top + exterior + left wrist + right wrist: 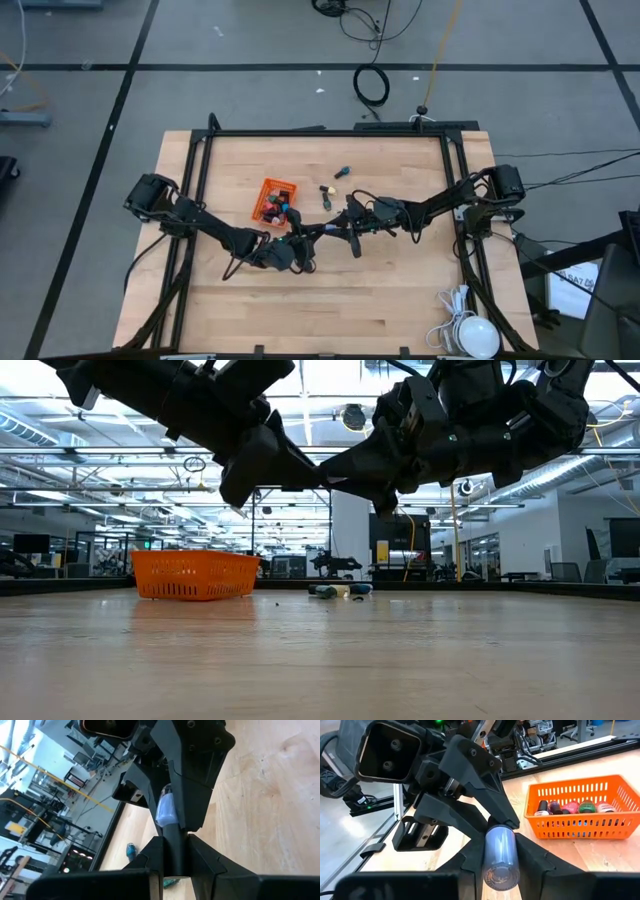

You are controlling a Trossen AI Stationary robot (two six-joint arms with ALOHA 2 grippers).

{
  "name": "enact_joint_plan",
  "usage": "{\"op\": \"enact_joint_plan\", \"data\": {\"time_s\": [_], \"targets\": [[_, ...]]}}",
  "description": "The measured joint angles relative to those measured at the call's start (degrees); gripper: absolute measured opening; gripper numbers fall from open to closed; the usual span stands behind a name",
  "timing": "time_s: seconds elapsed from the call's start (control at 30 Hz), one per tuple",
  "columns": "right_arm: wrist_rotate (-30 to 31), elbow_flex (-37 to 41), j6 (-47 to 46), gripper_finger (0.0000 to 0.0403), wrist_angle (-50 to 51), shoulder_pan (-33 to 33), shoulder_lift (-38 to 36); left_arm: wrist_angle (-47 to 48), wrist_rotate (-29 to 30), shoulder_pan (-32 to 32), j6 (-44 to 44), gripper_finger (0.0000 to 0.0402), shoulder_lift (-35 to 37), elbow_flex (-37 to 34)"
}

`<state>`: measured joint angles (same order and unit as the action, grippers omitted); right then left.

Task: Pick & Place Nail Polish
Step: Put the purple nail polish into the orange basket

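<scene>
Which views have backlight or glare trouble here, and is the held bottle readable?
Low view: bright ceiling lights behind turn the arms into silhouettes. Right wrist view: even light, only a soft sheen on the pale nail polish bottle in the right gripper. Left wrist view: bright background, bottle partly shaded but visible.

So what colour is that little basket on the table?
Orange. The mesh basket shows best in the right wrist view, with small nail polish bottles inside.
</scene>
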<state>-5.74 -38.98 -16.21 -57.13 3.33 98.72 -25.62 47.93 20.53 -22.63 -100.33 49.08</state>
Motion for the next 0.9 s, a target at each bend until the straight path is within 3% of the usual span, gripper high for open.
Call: {"op": "enact_joint_plan", "data": {"time_s": [0.27,0.5,0.63,0.9], "targets": [[1.65,0.47,0.87,0.0069,-0.07,-1.33,0.0,0.16,-0.36,-0.45,12.75,0.0066,0.0,0.0],[2.6,1.89,0.9,0.0069,0.45,-2.48,0.0,0.64,-5.82,-2.42,22.95,0.0153,0.0,-0.02],[2.66,2.19,0.92,0.0069,1.37,-2.87,0.0,0.56,-11.26,-3.32,23.2,0.0201,0.0,-0.02],[8.51,2.16,5.01,0.0069,7.42,-3.37,0.0,0.14,-12.94,-3.1,24.57,0.0246,2.93,-0.02]]}}
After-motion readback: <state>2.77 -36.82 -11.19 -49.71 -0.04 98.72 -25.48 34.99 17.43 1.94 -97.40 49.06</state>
